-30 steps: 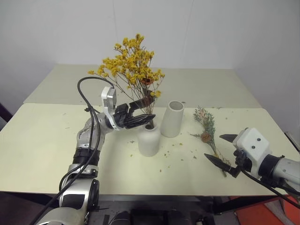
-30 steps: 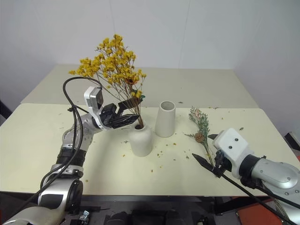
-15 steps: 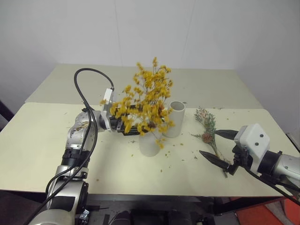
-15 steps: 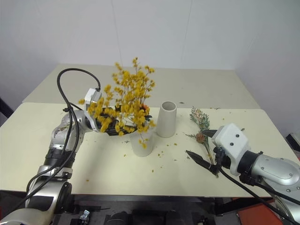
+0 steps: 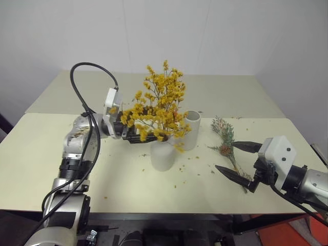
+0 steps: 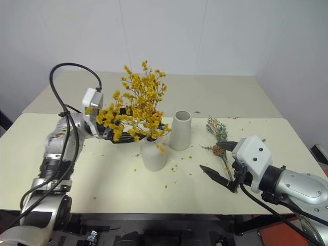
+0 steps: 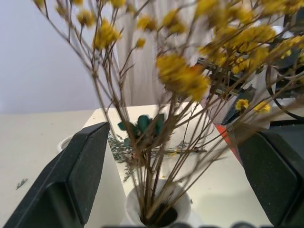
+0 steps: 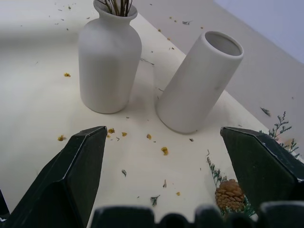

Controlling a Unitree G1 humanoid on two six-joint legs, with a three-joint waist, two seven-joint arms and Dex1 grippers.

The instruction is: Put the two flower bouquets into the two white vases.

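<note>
Since a second earlier, the yellow bouquet [image 5: 157, 108] had tipped from upright and settled with its stems in the bottle-shaped vase [image 5: 163, 155], and the left gripper [image 5: 139, 134] had drawn back beside it, fingers spread and holding nothing. Just beside that vase stood the cylinder vase [image 5: 189, 130]. The pinecone sprig [image 5: 226, 139] lay on the table [image 5: 46, 154], below the parted, empty fingers of the right gripper [image 5: 239, 161].

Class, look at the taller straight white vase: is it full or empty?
Empty. The right wrist view looks into the tall cylinder vase's open mouth: no stems inside. The pinecone sprig lies on the table.
</note>
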